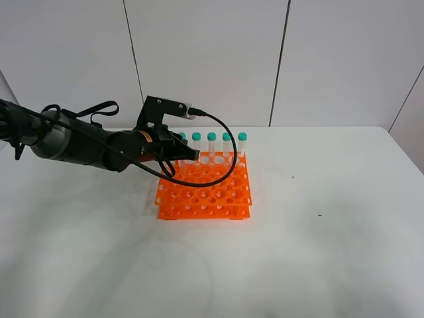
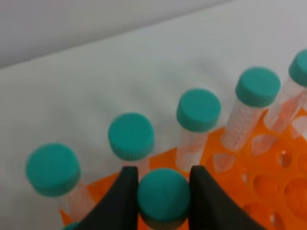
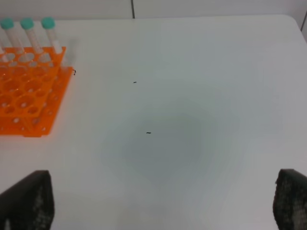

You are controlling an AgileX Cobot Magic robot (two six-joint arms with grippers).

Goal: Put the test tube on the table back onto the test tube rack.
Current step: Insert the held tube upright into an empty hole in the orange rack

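Note:
My left gripper is over the back left part of the orange test tube rack. In the left wrist view the left gripper is shut on the teal cap of the test tube, held upright just in front of the back row. The tube's lower end is hidden. The rack also shows in the left wrist view and the right wrist view. My right gripper is open and empty over the white table, to the right of the rack.
Several identical teal-capped tubes stand in the rack's back row; they also show in the left wrist view and the right wrist view. A black cable loops from the left wrist over the rack. A white panelled wall stands behind.

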